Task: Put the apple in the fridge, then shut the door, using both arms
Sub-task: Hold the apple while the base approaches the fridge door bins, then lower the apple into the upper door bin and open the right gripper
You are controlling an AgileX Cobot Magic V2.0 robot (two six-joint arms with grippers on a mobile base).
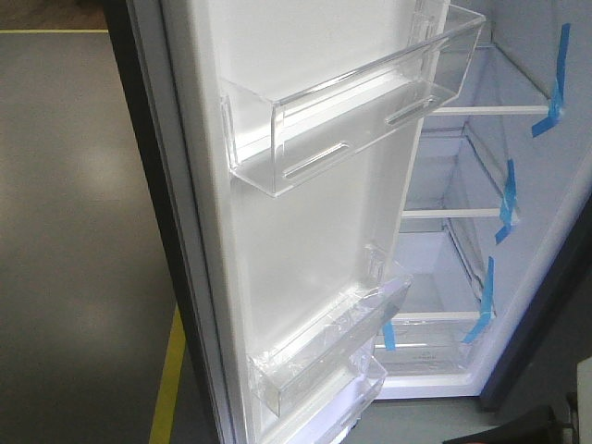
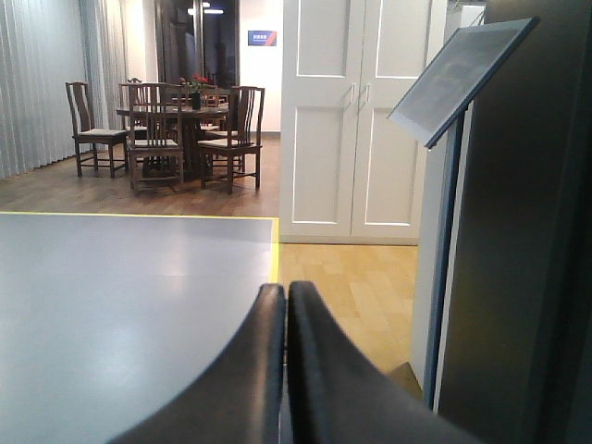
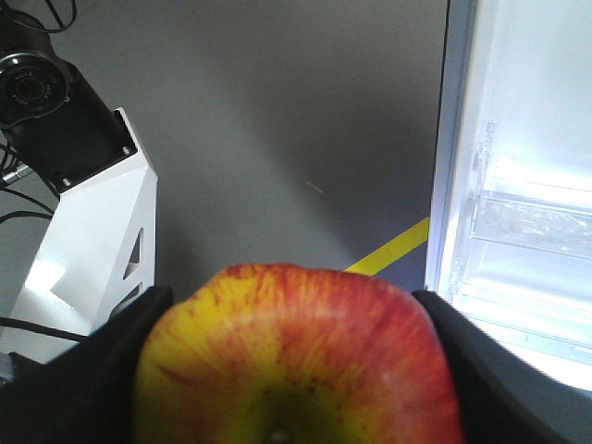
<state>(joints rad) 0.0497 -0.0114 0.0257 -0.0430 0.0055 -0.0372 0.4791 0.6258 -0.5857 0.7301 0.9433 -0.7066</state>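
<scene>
R gripper (image 3: 298, 370) is clamped on the apple (image 3: 296, 356). Its black fingers (image 3: 102, 379) press both sides and the fruit fills the gap, red-yellow skin and stem dimple toward the wrist cam. Apple is in the air over grey floor (image 3: 277, 139), outside the fridge. A lit white inside w/ a clear bin shows at that view's rt edge; door or cabinet, can't tell there. A yellow line (image 3: 388, 248) runs on the floor beyond the apple. Upper left of that view: black arm (image 3: 46, 102) on a white mount (image 3: 92, 240).

L gripper (image 2: 286, 361) is pinched tight, pads (image 2: 250, 370) touching along their length, nothing btwn them. Beyond it: grey then wood floor, white double doors (image 2: 356, 120), table and chairs (image 2: 166, 129) far back, a slanted sign (image 2: 458, 79) on a post, dark panel at rt edge.

Front cam: door (image 1: 305, 250) is wide open, white inner face w/ clear bins (image 1: 351, 120) toward cam. Fridge (image 1: 435, 268) interior to its rt has white shelves (image 1: 453, 213) w/ blue tape (image 1: 507, 199) at their rt ends.
</scene>
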